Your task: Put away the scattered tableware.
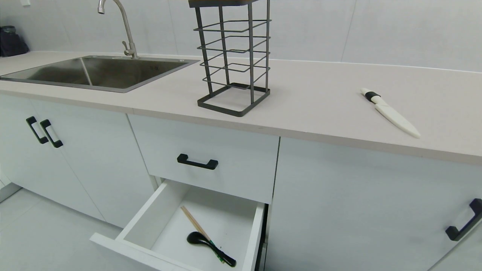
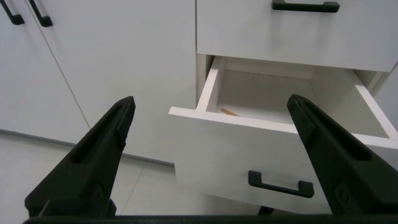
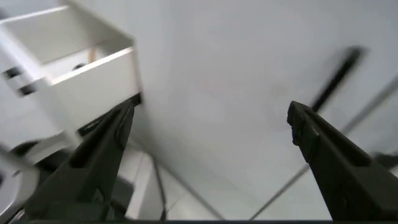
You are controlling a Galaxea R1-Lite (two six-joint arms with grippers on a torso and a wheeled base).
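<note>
A white knife (image 1: 391, 112) with a black band on its handle lies on the countertop (image 1: 320, 101) at the right. The lower drawer (image 1: 180, 229) stands pulled out; inside it lie a black spoon (image 1: 211, 247) and a pair of wooden chopsticks (image 1: 196, 224). My left gripper (image 2: 211, 112) is open and empty, low in front of the drawer (image 2: 249, 155), where a chopstick tip (image 2: 229, 112) peeks over the rim. My right gripper (image 3: 211, 118) is also open and empty, facing a white cabinet door with the drawer (image 3: 74, 68) off to one side.
A black wire rack (image 1: 235, 60) stands on the counter's middle. A steel sink (image 1: 98, 71) with a tap (image 1: 124, 26) sits at the left. Closed cabinet doors with black handles (image 1: 43, 131) flank the drawers; another handle (image 1: 465, 222) is at the right.
</note>
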